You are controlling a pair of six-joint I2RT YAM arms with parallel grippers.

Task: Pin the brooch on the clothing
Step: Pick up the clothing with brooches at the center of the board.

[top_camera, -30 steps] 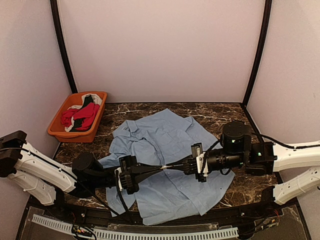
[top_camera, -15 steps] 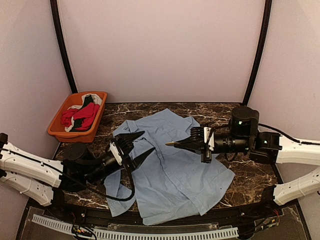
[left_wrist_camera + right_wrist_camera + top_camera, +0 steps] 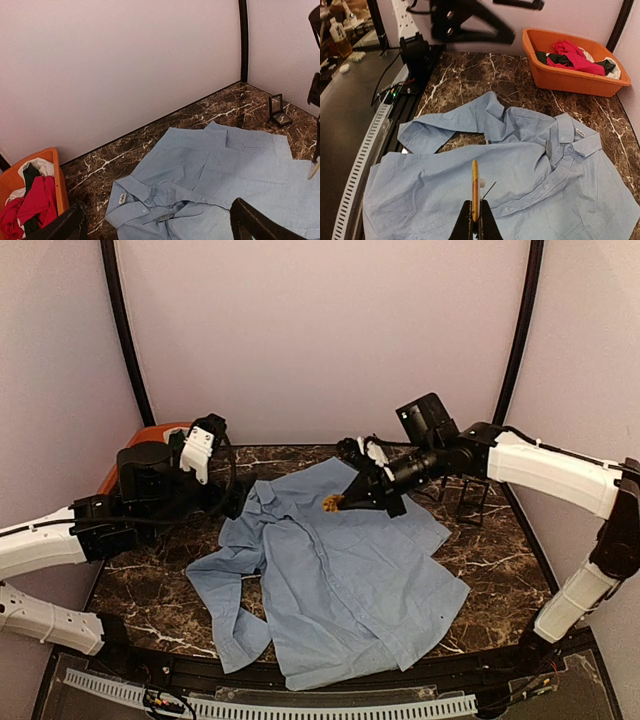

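Slippage is the main risk: the right gripper [image 3: 475, 219] has its jaws pressed together on only the lower edge of the brooch [image 3: 475, 186], so a sideways push on the pin could twist it in the grip or knock it loose. The brooch hangs above the far part of the shirt [image 3: 340, 580], near the collar and not touching the cloth. The shirt lies loose and rumpled on the table [image 3: 500, 585]. The left gripper [image 3: 158, 204] is spread wide and holds nothing, so nothing tensions the fabric. A descending pin may therefore drag or bunch the cloth instead of piercing it. It may also pass through 2 layers, or blunt itself on the hard tabletop.

The right wrist view alone shows the brooch edge-on, with its thin pin standing out to one side. From above it is just a small golden blob at the fingertips. The left wrist view shows the collar's inner label and a small black stand [image 3: 277, 111] at the far right. The top view largely hides the orange basket [image 3: 580, 82] behind the left arm.
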